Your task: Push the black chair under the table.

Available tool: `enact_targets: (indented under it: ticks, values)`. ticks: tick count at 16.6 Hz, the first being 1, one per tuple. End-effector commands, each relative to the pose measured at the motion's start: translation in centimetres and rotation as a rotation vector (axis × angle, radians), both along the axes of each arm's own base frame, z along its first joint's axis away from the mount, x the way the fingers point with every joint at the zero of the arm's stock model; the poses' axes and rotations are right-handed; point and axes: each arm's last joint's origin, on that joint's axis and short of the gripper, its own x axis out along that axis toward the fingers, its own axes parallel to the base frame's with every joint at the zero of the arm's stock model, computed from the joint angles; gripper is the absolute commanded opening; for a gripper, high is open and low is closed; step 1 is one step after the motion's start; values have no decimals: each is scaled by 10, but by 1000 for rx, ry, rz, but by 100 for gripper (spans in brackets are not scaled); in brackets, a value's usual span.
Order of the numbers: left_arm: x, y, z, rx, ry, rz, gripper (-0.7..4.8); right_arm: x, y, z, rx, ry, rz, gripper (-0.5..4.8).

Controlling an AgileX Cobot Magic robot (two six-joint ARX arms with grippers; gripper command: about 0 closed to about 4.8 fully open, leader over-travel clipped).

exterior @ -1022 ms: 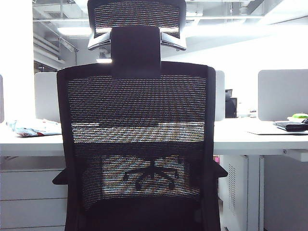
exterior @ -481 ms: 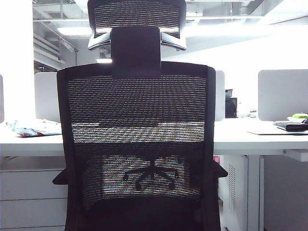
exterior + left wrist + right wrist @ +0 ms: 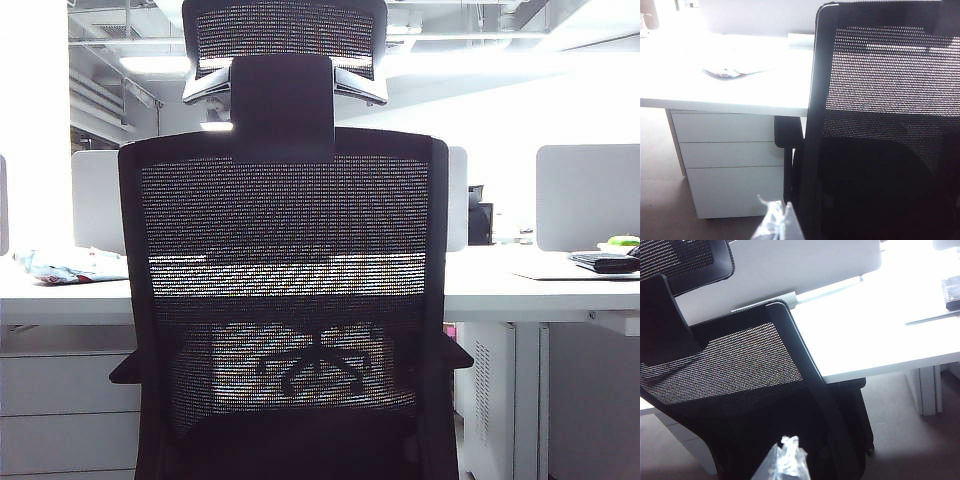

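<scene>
A large black office chair (image 3: 285,300) with a see-through mesh back in a solid black frame fills the middle of the exterior view, its back turned to the camera. Its mesh headrest (image 3: 284,40) sits on a black block above. Beyond it runs a long white desk (image 3: 520,290) with a flat top, and the chair's armrests stand at the desk's near edge, so the seat looks only partly tucked under.

Neither gripper appears in the exterior view. In the left wrist view, the left gripper (image 3: 777,227) shows only as a pale, shiny tip close behind the chair's left frame edge. In the right wrist view, the right gripper (image 3: 785,462) shows likewise, close behind the right side of the backrest. Whether either is wide or narrow cannot be told, nor whether either touches the chair.

To push well, both arms should probably press the solid frame, not the mesh, evenly on both sides, so the chair rolls straight between the desk's supports.

A white drawer unit (image 3: 730,160) under the desk's left side has its three drawers closed; their contents are hidden. A crumpled wrapper (image 3: 732,72) lies on the desktop above.
</scene>
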Motion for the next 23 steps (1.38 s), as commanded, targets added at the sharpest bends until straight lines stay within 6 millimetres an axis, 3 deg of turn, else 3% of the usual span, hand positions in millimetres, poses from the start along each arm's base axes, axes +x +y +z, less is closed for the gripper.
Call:
enact_targets:
  ticks: [1, 9, 12, 14, 17, 23]
  values:
    - [0, 0, 1, 0, -11, 6, -5, -1, 0, 3, 1, -20, -1, 3]
    - [0, 0, 1, 0, -11, 6, -5, -1, 0, 3, -14, -21, -2, 3]
    - [0, 0, 1, 0, -10, 6, -5, -22, -8, 0, -252, -43, -35, 3]
    - [0, 0, 1, 0, -10, 6, -5, -33, -16, -3, -280, -79, -101, 3]
    - [0, 0, 0, 0, -5, 5, -5, -43, -24, -25, -274, -133, -199, 3]
    - [0, 0, 0, 1, -1, 6, -5, -30, -24, -62, -275, -95, -202, 3]
